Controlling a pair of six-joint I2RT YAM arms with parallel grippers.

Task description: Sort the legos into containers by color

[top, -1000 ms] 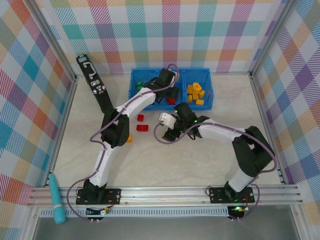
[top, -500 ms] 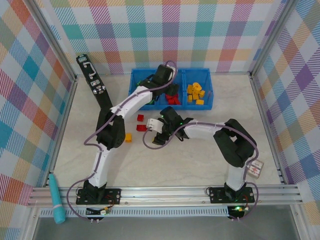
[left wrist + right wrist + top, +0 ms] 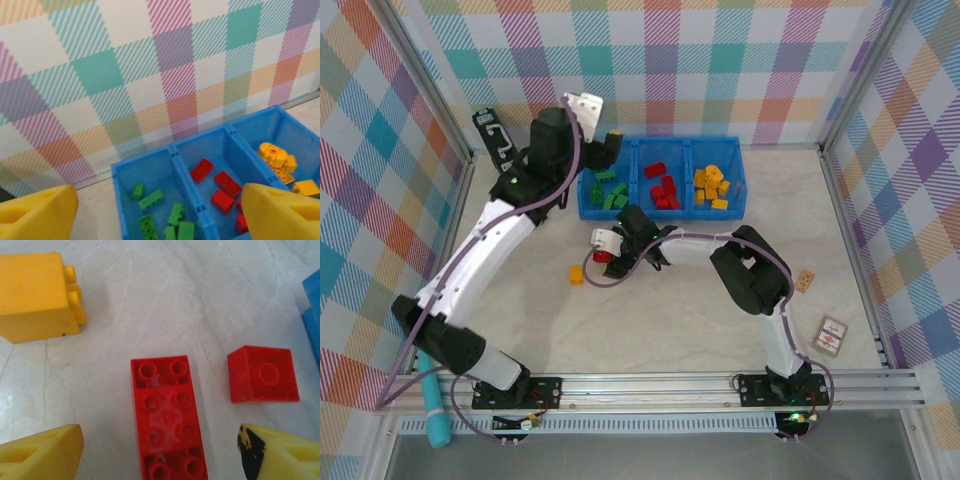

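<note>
Sides of the stiff, probably light red studded plastic brick [image 3: 167, 415] look best pinched by the right gripper [image 3: 161, 452], jaws apart.

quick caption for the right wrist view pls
Open right fingers flank a long red brick, small red brick and yellow brick beside it.

Left arm [image 3: 485, 250]: wearing white shells between black joints.
Right arm [image 3: 698, 240]: wearing the same white shells and black joints.
Cables [image 3: 577, 145]: running grey-lilac along both arms.
Bases [image 3: 515, 390]: showing as black plates; a green light [image 3: 790, 415] is glowing by the right one.
Left gripper [image 3: 159, 189]: showing yellow wedge fingers [image 3: 37, 212].
Right gripper [image 3: 159, 432]: showing yellow fingers [image 3: 40, 452], one carrying a black smudge.
</note>
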